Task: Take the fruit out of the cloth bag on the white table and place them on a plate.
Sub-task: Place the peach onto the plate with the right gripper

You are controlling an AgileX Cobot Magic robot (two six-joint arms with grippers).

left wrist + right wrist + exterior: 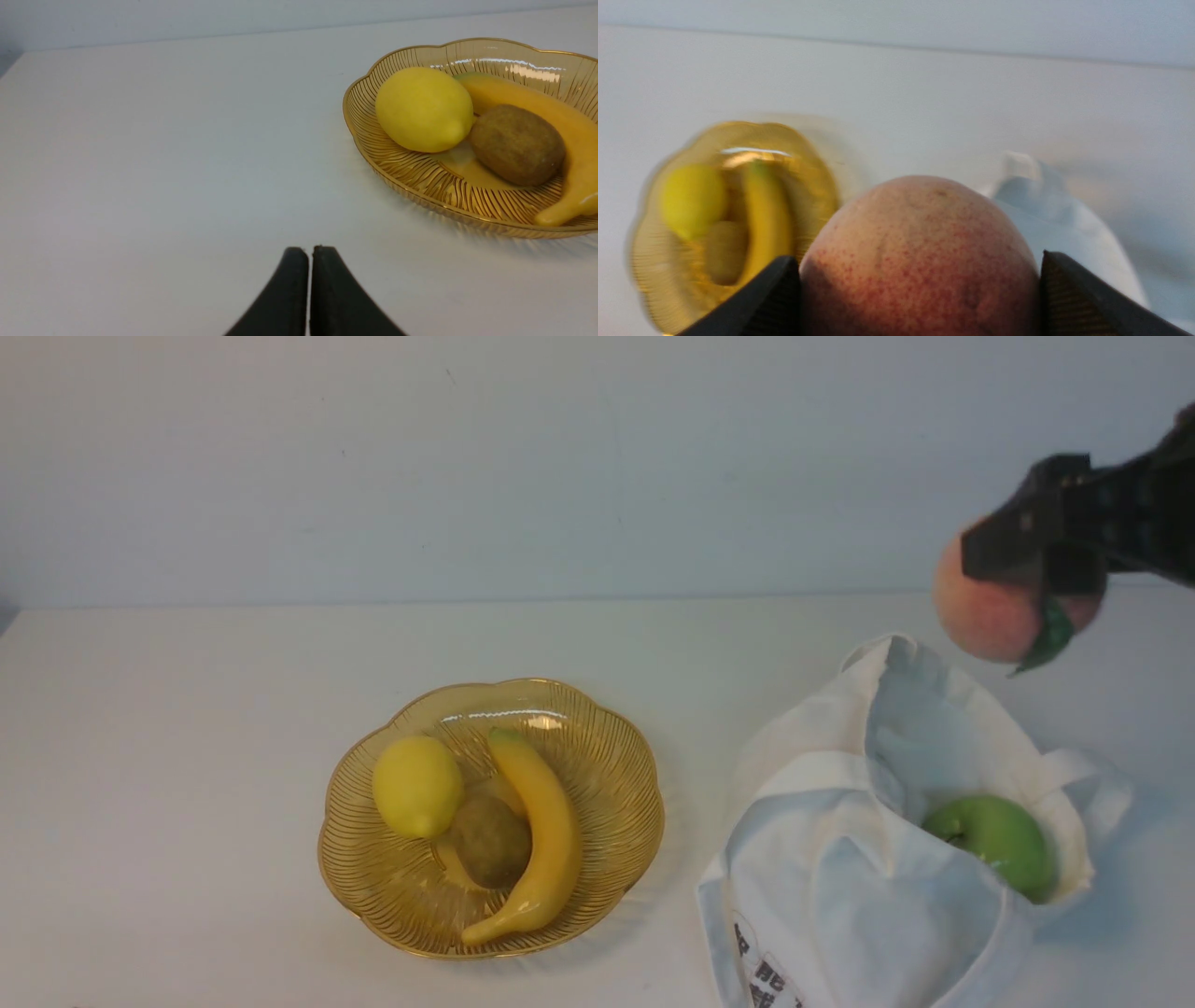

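Note:
My right gripper is shut on the pink-red peach and holds it in the air above the far right of the white cloth bag. In the right wrist view the peach fills the space between the two fingers. The green apple lies in the bag's open mouth. The amber plate stands left of the bag on the white table. My left gripper is shut and empty, low over the table, with the plate ahead of it to one side.
The plate holds a yellow lemon, a brown kiwi and a banana. A pale wall rises behind the table's far edge. The bag carries dark printed characters at its near side.

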